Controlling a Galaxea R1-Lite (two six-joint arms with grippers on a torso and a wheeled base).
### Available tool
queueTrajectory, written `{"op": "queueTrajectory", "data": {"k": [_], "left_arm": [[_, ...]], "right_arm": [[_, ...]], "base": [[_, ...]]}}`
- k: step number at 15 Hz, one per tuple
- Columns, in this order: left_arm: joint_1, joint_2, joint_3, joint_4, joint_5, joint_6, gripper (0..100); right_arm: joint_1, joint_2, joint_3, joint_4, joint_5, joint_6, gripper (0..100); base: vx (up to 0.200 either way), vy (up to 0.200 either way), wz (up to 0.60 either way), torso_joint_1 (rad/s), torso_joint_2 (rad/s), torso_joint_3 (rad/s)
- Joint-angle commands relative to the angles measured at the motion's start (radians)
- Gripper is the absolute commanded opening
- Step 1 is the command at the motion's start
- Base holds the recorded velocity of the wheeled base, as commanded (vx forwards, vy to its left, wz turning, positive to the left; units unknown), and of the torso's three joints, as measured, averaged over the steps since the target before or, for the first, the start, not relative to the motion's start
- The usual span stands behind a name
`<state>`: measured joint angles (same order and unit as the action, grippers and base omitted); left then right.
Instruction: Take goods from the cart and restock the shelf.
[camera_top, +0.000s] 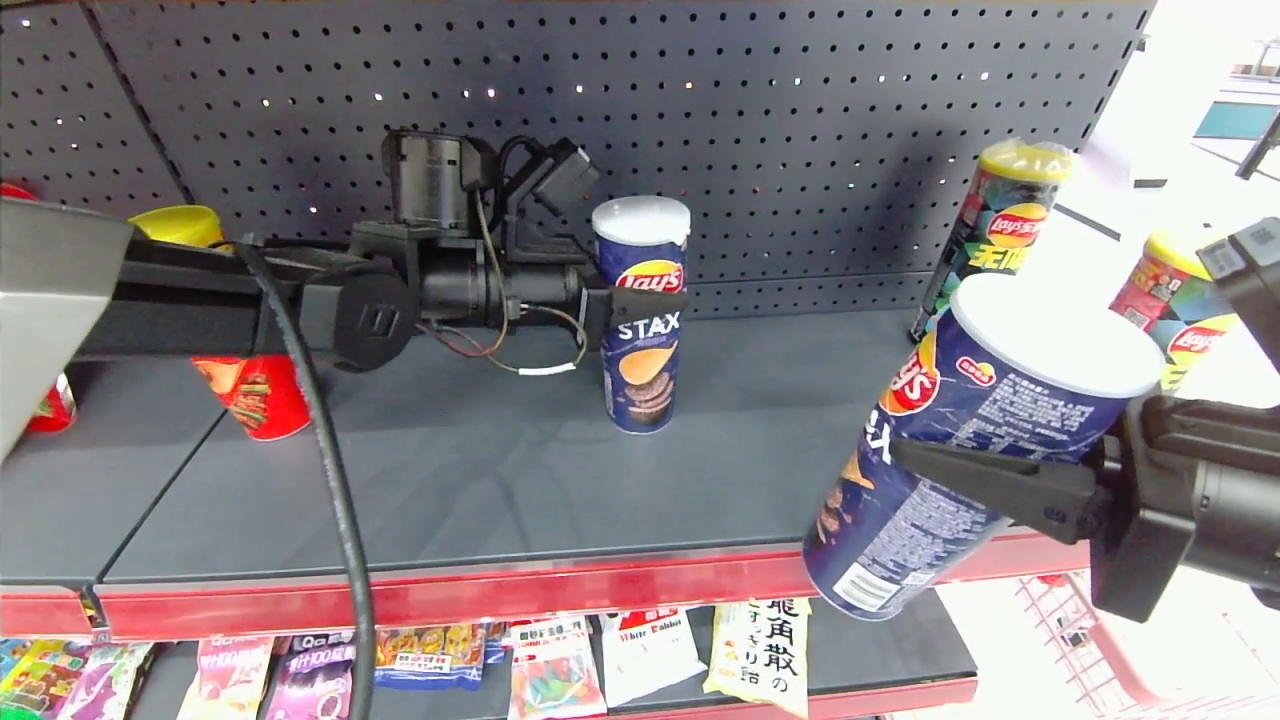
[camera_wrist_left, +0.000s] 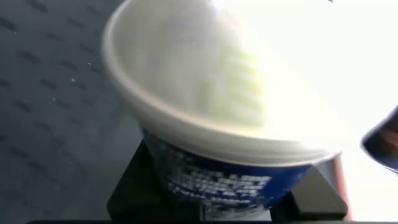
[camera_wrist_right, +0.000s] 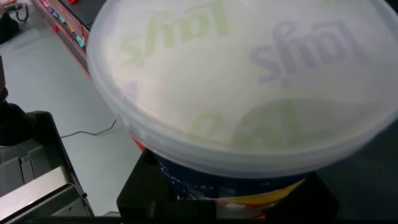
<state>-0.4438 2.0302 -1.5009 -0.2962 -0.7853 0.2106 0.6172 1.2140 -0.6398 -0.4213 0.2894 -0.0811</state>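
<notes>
left claw (camera_top: 645, 300) clenched on the upright blue can (camera_top: 640, 375), grip around the middle, well below the white lid; can sits mid-shelf, base on the shelf (camera_top: 450, 480), near the pegboard (camera_top: 760, 120); left wrist view has that can (camera_wrist_left: 217, 180) lid-on, with the claw's dark fingers (camera_wrist_left: 134, 193) either side of its body

right claw (camera_top: 1000, 455) grasping the tilted blue can (camera_top: 960, 400), lid leaning toward the robot's right, bottom end hanging in front of the shelf's red front lip at its right end; not resting on the shelf; right wrist view shows its translucent lid (camera_wrist_right: 249, 81) close up

two multicoloured cans with yellow lids at the right end: one (camera_top: 1000, 230) leaning at the pegboard, the other (camera_top: 1170, 300) further right, behind the tilted blue can; red can (camera_top: 255, 395) on the left part of the shelf, partly hidden by the left arm; snack packets (camera_top: 550, 665) on the lower shelf; red wire cart (camera_top: 1090, 650) low on the right
</notes>
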Motion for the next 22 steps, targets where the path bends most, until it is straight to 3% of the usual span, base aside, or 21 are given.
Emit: {"op": "queueTrajectory", "data": {"k": [1,7,17,18,22], "left_arm": [[-0.03,-0.179,0.215,0.003,-0.015,-0.002,0],[-0.059,-0.312,0.421,0.0,-0.015,0.0,0],[-0.053,-0.286,0.496,-0.124,-0.011,-0.002,0],[-0.053,-0.286,0.504,-0.138,-0.012,-0.002,100],[-0.053,-0.291,0.531,-0.173,-0.009,-0.025,100]], "right_arm": [[0.001,0.007,-0.004,-0.001,0.001,0.0,0],[0.001,0.013,-0.004,-0.002,0.002,0.0,0],[-0.001,0.068,-0.04,-0.005,0.001,0.001,0],[-0.002,0.078,-0.051,-0.005,0.001,0.001,0],[-0.034,0.168,-0.158,-0.004,0.004,0.0,0]], "base": [[0.0,0.0,0.0,0.0,0.0,0.0],[0.0,0.0,0.0,0.0,0.0,0.0],[0.0,0.0,0.0,0.0,0.0,0.0],[0.0,0.0,0.0,0.0,0.0,0.0],[0.0,0.0,0.0,0.0,0.0,0.0]]}}
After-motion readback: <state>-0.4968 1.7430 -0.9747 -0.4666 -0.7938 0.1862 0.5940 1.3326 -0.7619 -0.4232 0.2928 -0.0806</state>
